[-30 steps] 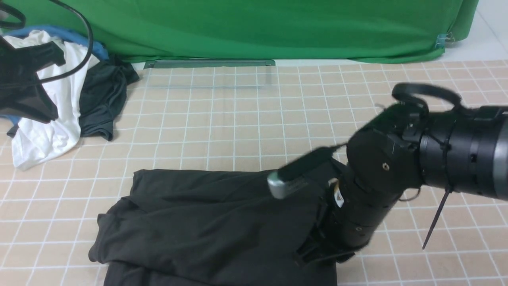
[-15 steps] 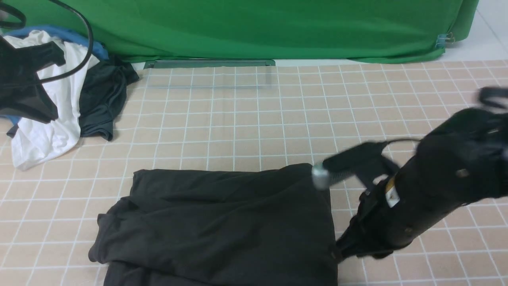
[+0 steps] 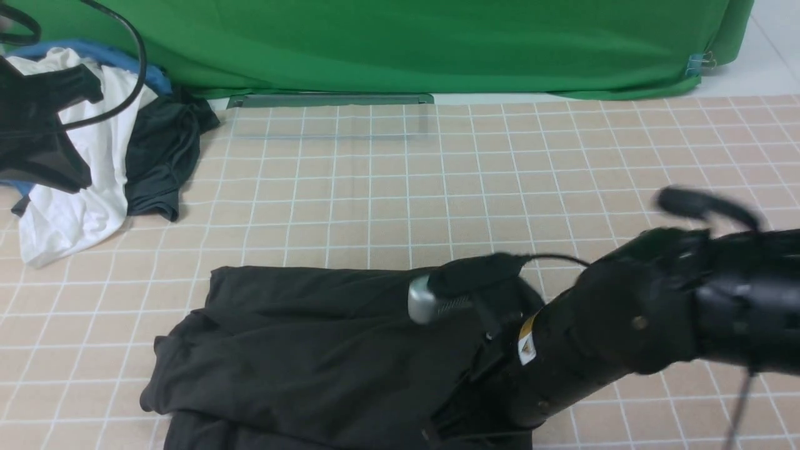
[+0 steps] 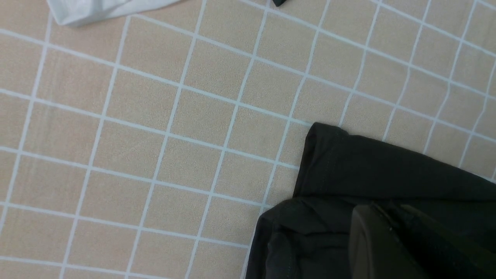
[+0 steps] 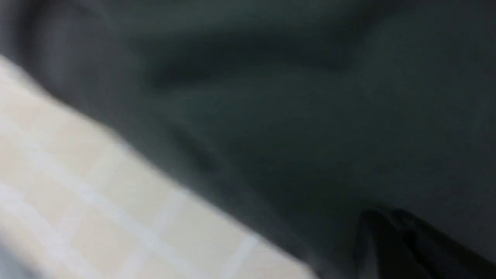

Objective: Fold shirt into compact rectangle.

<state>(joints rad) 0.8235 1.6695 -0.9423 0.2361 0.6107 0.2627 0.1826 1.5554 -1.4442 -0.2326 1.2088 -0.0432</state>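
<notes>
The shirt (image 3: 325, 350) lies near-centre on the worktop (image 3: 400, 200); a garment pile (image 3: 94, 162) sits far left.

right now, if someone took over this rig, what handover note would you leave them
Left pincer: shut, empty, hovering to the left of the shirt.
Right pincer: shut, low against the shirt; no cloth seen pinched, and that wrist view is blurred.
Shirt: lies folded at the near middle of the checked cloth, roughly rectangular, left side lumpy.
White garment and dark grey garment are piled far left, apart from it.
Done: main folds. Left: neaten the left edge, perhaps one more fold.
</notes>
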